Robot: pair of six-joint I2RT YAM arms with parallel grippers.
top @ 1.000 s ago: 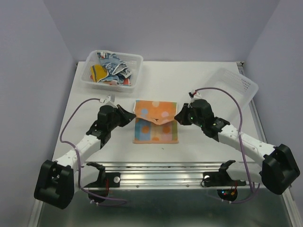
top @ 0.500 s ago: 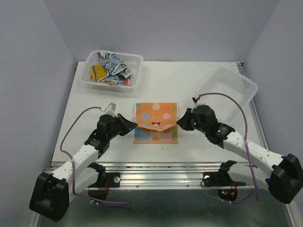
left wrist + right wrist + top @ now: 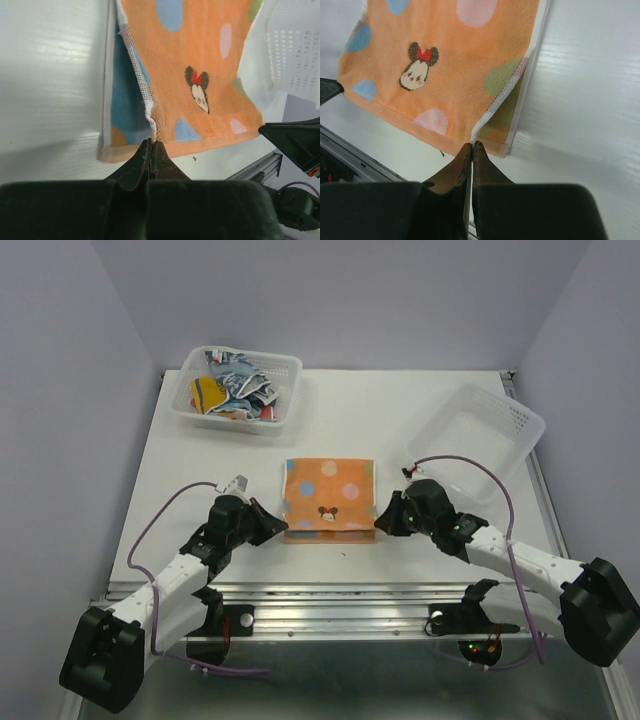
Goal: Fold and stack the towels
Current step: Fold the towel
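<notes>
One of the towels, an orange dotted towel (image 3: 328,498) with a small mouse figure, lies folded over itself on the white table between both arms. My left gripper (image 3: 281,523) is shut on the upper layer's near-left corner (image 3: 151,135). My right gripper (image 3: 378,518) is shut on its near-right corner (image 3: 476,136). In both wrist views the top layer (image 3: 190,60) (image 3: 450,55) hangs slightly raised over the lower layer at the pinched corners. More crumpled towels (image 3: 232,388) fill the far-left basket.
A white lattice basket (image 3: 243,423) at the far left holds the crumpled towels. An empty white lattice basket (image 3: 510,415) sits tilted at the far right. The metal rail (image 3: 340,595) runs along the table's near edge on the near side of both grippers.
Both grippers have drawn the towel's far edge toward the near edge and lowered it, so the upper layer now covers the lower one.
</notes>
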